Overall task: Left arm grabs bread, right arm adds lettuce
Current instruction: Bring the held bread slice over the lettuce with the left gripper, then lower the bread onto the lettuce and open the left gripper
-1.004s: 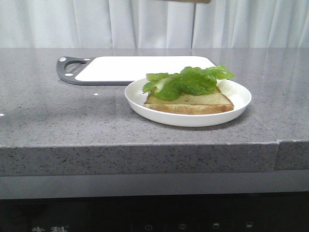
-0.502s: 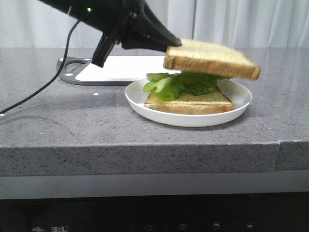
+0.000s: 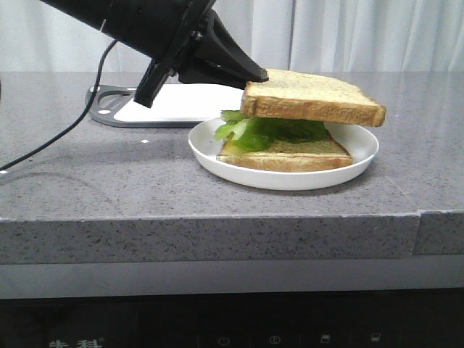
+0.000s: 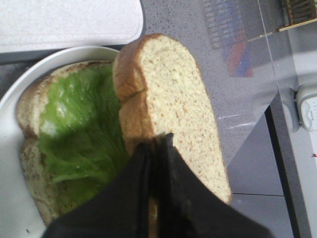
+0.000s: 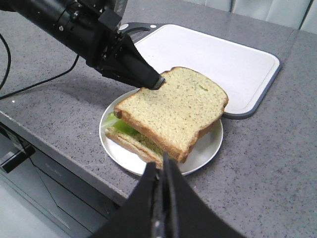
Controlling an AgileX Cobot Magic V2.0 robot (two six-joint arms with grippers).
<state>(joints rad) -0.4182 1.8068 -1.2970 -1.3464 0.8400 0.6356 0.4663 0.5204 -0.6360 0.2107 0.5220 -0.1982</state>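
While the counter (image 3: 87,181) runs grey and speckled across the front view, its near edge drops off just in front of the plate, and open surface lies to the plate's left and right. Behind the plate lies a white board (image 3: 196,101) with a dark grey rim and handle, its near edge close to the plate's far rim. The left arm (image 3: 145,29) reaches in from the upper left, a black cable (image 3: 65,134) trailing over the counter beneath it. The plate (image 3: 362,154) is white and round, its rim showing clear on the left and near sides of the stack. The left gripper (image 3: 250,76) is clamped on one edge of the bread (image 3: 312,98), which is held level directly above the plate, on or just over the lettuce (image 3: 279,130); contact cannot be confirmed. The lettuce lies on the thinner slice (image 3: 290,154), overhanging its left edge. The right gripper (image 5: 161,163) shows its fingers pressed together, holding nothing, well away from the plate.
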